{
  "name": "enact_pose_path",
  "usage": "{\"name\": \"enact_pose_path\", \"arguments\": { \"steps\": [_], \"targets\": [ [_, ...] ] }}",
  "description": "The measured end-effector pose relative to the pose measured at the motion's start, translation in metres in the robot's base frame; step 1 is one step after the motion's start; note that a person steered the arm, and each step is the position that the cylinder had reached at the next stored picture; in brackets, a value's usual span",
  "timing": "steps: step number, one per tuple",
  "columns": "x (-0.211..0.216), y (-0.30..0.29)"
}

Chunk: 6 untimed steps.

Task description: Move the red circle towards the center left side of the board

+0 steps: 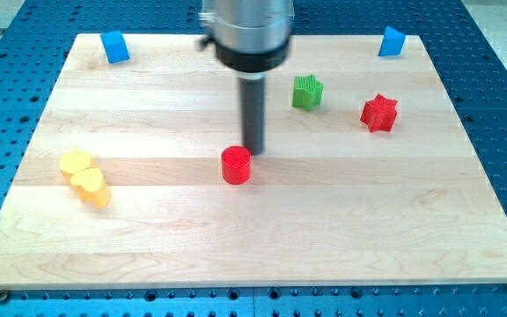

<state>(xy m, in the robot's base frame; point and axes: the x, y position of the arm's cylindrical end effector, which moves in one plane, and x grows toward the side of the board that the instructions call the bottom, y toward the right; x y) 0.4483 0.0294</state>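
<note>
My tip [253, 155] sits just beside the red circle [236, 165], at its upper-right edge, touching or v. nearly so; can't tell which from this angle. No claw on this rig, just a straight rod, so nothing to open, close or hold.

Red circle is near the middle of the counter [324, 238], a bit left of centre. Goal area, centre left, lies toward the view's left at roughly the same height.

Key relation: circle lies left and slightly below the tip. Pushing from here would prob. drive it left and downward, not straight left. For a clean leftward shove the tip looks better placed squarely on the circle's right side; a round block tends to slip off an off-centre push.

Watch: two yellow blocks [85, 178] sit together at centre left, right about where the circle is headed, well apart from it for now. Their shapes are hard to make out. A downward drift in the push may run the circle into them.

Others are out of the path: green block [307, 92] and red star [378, 114] to the upper right, blue blocks at top left [114, 47] and top right [393, 41].
</note>
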Motion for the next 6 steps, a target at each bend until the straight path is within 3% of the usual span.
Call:
{"name": "enact_pose_path", "arguments": {
  "steps": [1,2,3,4,5,6],
  "targets": [
    [0.053,-0.003],
    [0.025,-0.079],
    [-0.025,-0.116],
    [-0.050,-0.149],
    [-0.050,-0.218],
    [-0.071,-0.199]
  ]
}}
